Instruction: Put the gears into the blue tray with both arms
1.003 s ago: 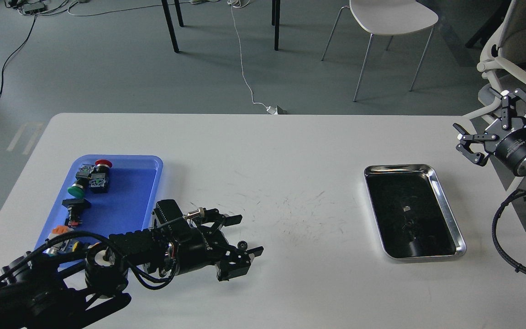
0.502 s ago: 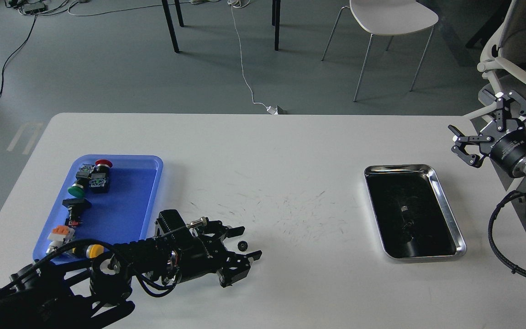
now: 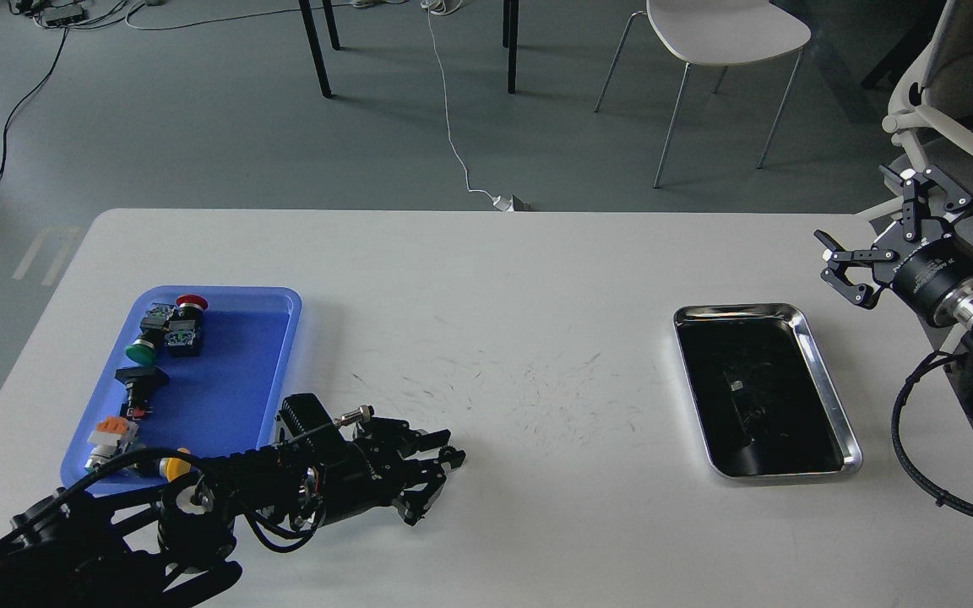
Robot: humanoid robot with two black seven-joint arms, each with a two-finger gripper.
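Note:
The blue tray (image 3: pixel 233 363) lies at the table's left and holds several coloured push-button switches (image 3: pixel 167 328) along its left side. My left gripper (image 3: pixel 451 454) rests low on the table just right of the tray's near corner. Its fingers are drawn together at the spot where a small black gear lay; the gear itself is lost among the black fingertips. My right gripper (image 3: pixel 860 211) hangs open and empty above the table's right edge, beyond the far right corner of the steel tray.
A shiny steel tray (image 3: pixel 826 390) with a dark inside sits on the right half of the table. The white tabletop (image 3: pixel 537 338) between the trays shows only fine scratch marks. Chairs stand on the floor beyond the table.
My left gripper's fingers have closed around the gear that lay between them. The right gripper has drifted slightly left, still open.

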